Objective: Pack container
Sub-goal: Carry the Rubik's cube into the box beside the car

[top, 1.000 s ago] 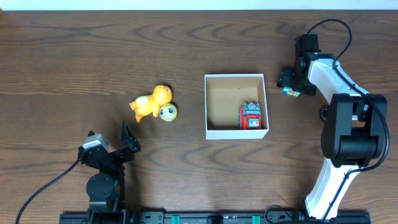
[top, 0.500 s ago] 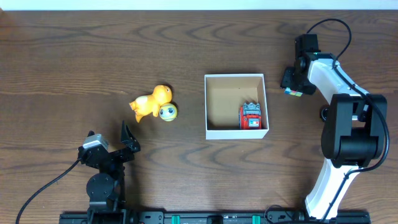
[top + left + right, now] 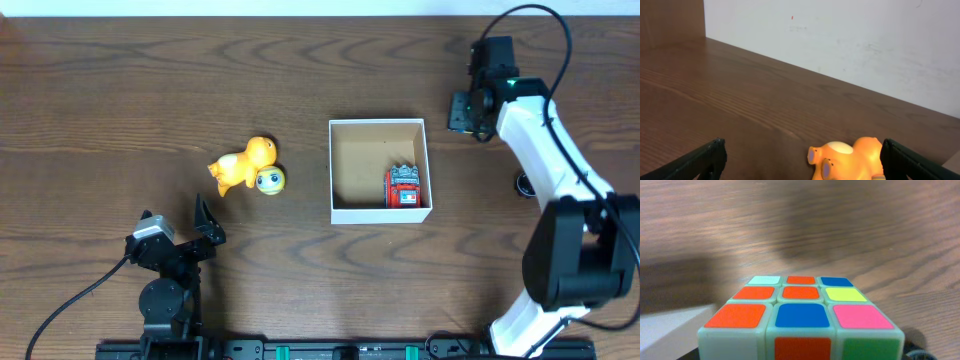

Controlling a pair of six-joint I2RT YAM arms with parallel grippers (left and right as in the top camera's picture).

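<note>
Packing stands roughly a third done, as I judge it: the container [image 3: 380, 214] sits mid-counter [image 3: 120, 80], and only a red toy [image 3: 404, 187] lies inside it, tucked into the near right corner, with most of the brown floor bare. The right end effector [image 3: 465, 108] is poised beyond the container's far right corner, apart from its wall. The right wrist view is filled by a colour-tiled puzzle cube [image 3: 800, 315] sitting right under the camera. The fingers themselves are hidden there, but the cube looks clamped between them and clear of the wood, so it is probably the next thing to go in. An orange toy [image 3: 243, 162] rests well to the left of the container, with a small yellow-green ball [image 3: 270, 180] touching it; both have yet to be packed. The left end effector [image 3: 175, 218] waits near them with its fingers spread wide apart, gripping nothing, the orange toy just ahead of it.
</note>
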